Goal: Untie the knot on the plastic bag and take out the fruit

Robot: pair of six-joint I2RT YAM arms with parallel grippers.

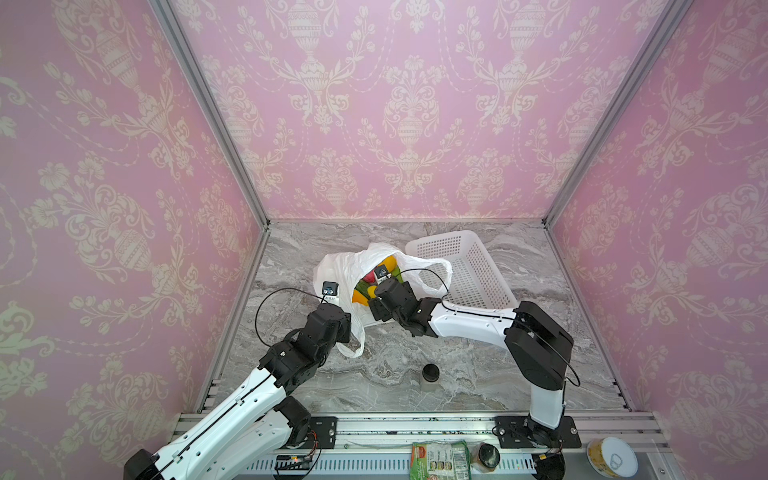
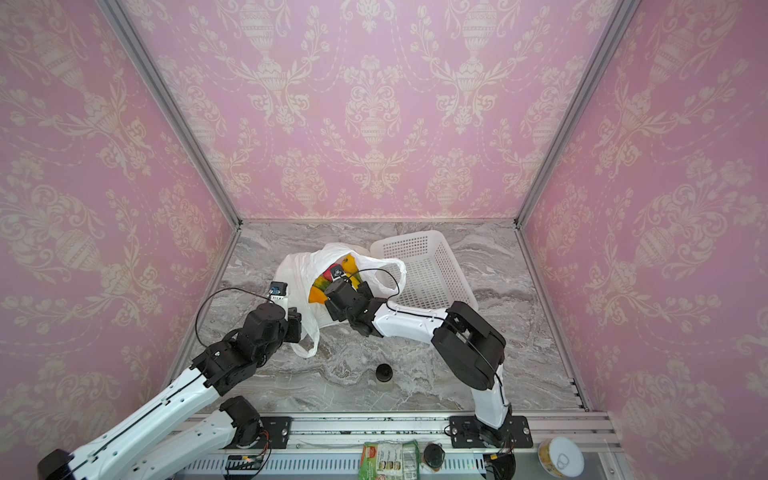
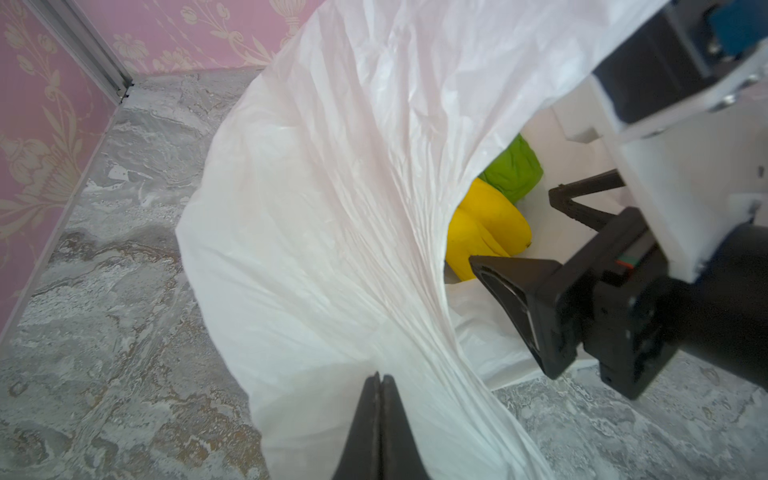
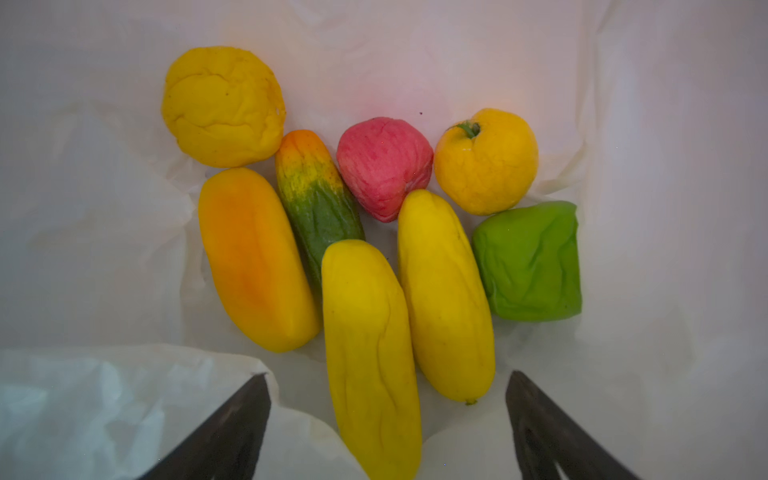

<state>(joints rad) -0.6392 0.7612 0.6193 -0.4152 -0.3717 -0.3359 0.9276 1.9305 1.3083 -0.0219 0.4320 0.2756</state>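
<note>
Item: plastic bag (image 1: 332, 270), mouth open, mid-surface (image 1: 478, 353) toward the far edge. Left gripper (image 3: 379, 384) pressed together on its rim (best held taut). Right gripper (image 4: 387, 375) spread above the fruit (image 4: 382, 166) inside; should straddle nearest yellow piece (image 4: 370, 332), descend squarely, close gently.

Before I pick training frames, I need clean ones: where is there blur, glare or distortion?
Right wrist view: fruit sharp, softly lit through the plastic bag, no glare. Left wrist view: bag folds crisp, frame edges soft. Both top views: walls splay with wide-angle distortion.
</note>
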